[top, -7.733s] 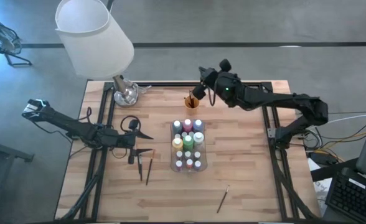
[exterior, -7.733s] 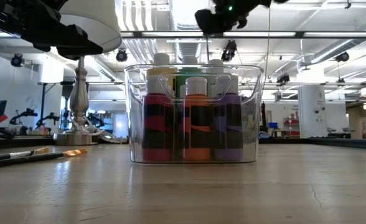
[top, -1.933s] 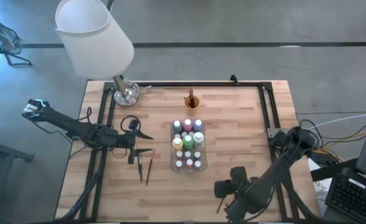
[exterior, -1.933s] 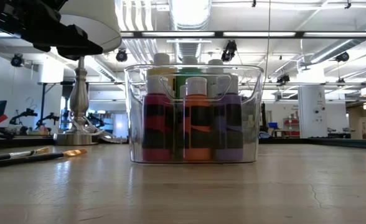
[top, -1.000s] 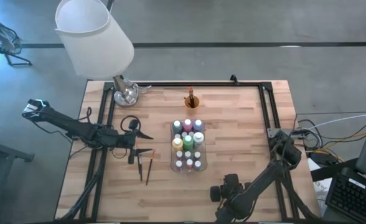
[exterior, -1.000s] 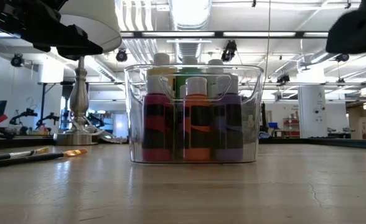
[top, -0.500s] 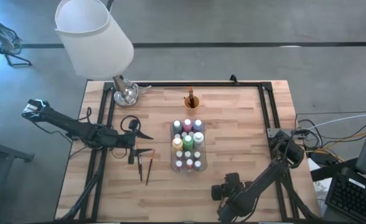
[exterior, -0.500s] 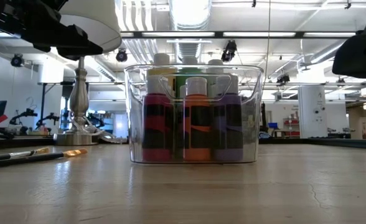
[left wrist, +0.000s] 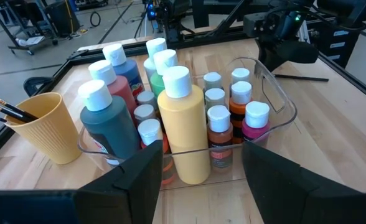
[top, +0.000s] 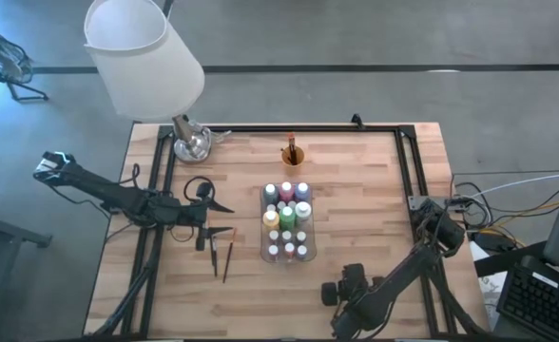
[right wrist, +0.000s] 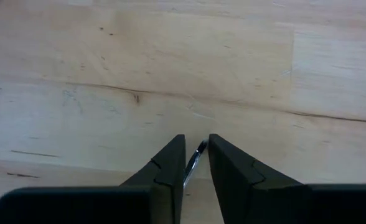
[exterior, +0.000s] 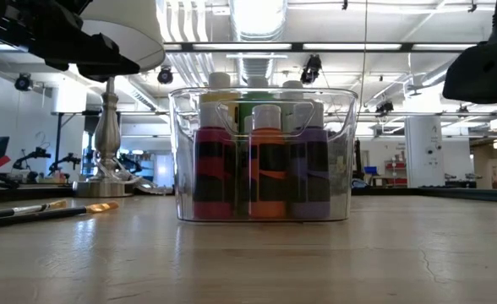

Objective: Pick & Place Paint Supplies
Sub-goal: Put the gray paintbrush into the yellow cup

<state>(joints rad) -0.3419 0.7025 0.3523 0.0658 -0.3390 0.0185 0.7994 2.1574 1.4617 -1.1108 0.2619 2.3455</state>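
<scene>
While the right gripper [right wrist: 196, 163] is lowered at the table's [top: 375, 199] near edge, a thin paintbrush [right wrist: 194, 163] is seen between its nearly closed fingers; contact cannot be told. The left gripper [top: 224, 207], held open, is parked left of the tray [top: 262, 249] of paint bottles [left wrist: 183, 124]. Bottle labels are unreadable.
</scene>
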